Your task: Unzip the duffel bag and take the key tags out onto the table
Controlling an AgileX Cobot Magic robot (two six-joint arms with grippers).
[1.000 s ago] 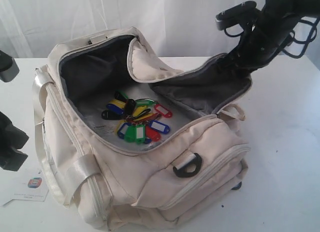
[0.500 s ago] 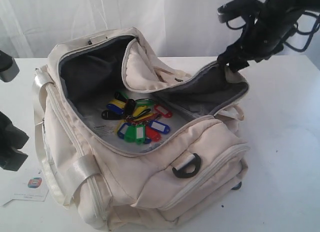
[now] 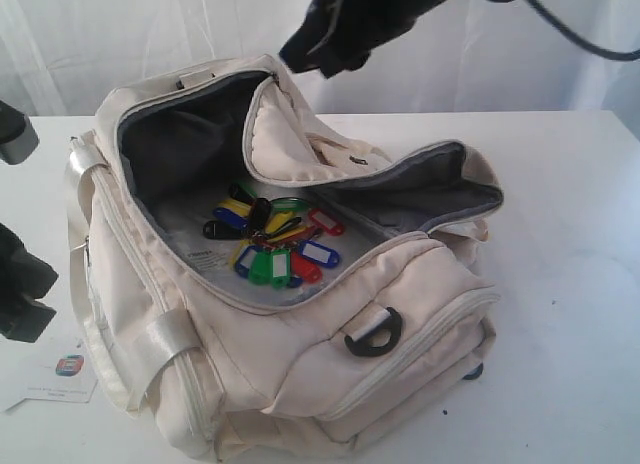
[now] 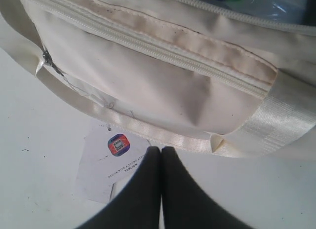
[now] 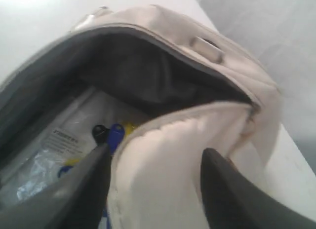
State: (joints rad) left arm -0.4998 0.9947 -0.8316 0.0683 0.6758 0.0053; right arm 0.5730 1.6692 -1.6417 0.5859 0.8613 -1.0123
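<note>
1. Here, we see a cream-white duffel bag (image 3: pixel 300 364) lying in the middle of a white table (image 3: pixel 580 284), with its main compartment unzipped and gaping.
2. Inside, on the pale floor of the bag between dark grey lining walls, we find the key tags (image 3: pixel 275 246). They are a loose bunch in green, blue, red, yellow and black on metal rings, and none of them is on the table.
3. A cream top flap (image 3: pixel 290 134) curls up and over the far side of the opening, just beyond the tags.
4. We see the right gripper (image 5: pixel 155 151) in the air above the far end of the bag. Its dark fingers (image 5: pixel 94 189) are partly open and have hold of nothing. From its wrist camera, the flap shows in the gap between them, with the tags partly visible beneath.
5. The left gripper (image 4: pixel 161 152) waits low at the left edge of the table, beside the bag's near-left side. Its jaws are almost fully together, with nothing visible between them.
6. Just under that gripper, we see a small white paper card (image 3: pixel 62 374) with a coloured logo, flat on the table next to a shiny white strap (image 3: pixel 170 344).
7. A black D-ring (image 3: pixel 375 331) hangs on the near right face of the bag.
</note>
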